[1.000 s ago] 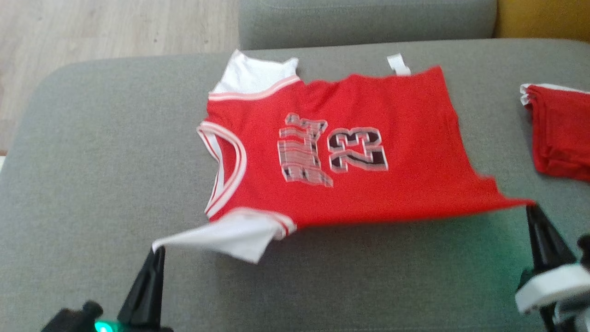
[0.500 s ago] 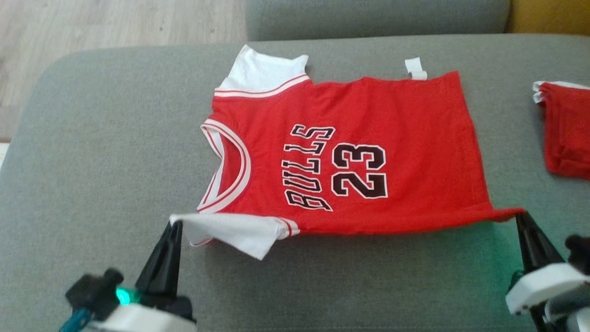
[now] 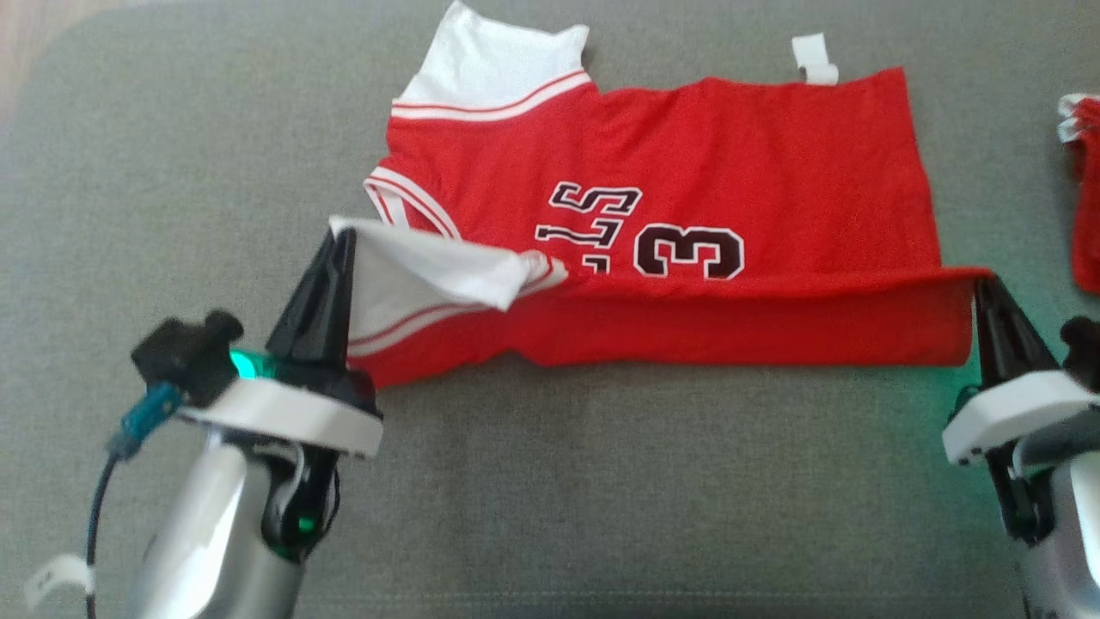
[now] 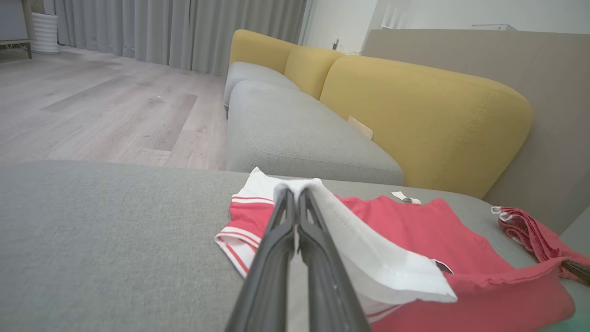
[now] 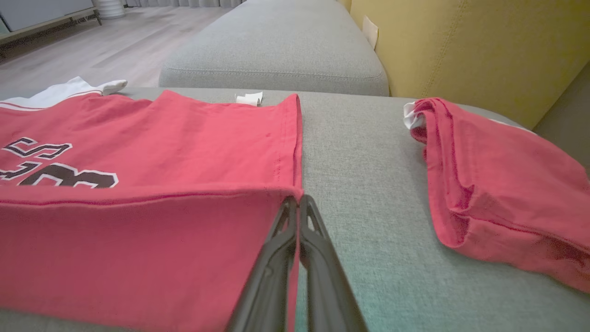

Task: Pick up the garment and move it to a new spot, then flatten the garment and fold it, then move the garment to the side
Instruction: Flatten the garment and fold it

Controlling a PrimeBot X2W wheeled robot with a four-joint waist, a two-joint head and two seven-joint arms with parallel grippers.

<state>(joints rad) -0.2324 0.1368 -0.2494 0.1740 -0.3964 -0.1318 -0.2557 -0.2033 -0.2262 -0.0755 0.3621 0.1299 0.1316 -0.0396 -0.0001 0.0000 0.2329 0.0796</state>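
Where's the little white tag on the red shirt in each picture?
Head view: small white fabric tag, top right, on the red basketball jersey's far edge.
Left wrist view: tag right of centre, behind the jersey.
Right wrist view: tag upper middle.
Shared landmark: folded red cloth pile, right of it.

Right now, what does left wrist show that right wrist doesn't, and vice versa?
Left wrist, not right wrist: left gripper shut on the white sleeve, striped neckline. Right wrist, not left wrist: right gripper clamping the red hem corner up close, black numeral 3. Both: red jersey, folded red garment, grey seat cushion, yellow backrest.
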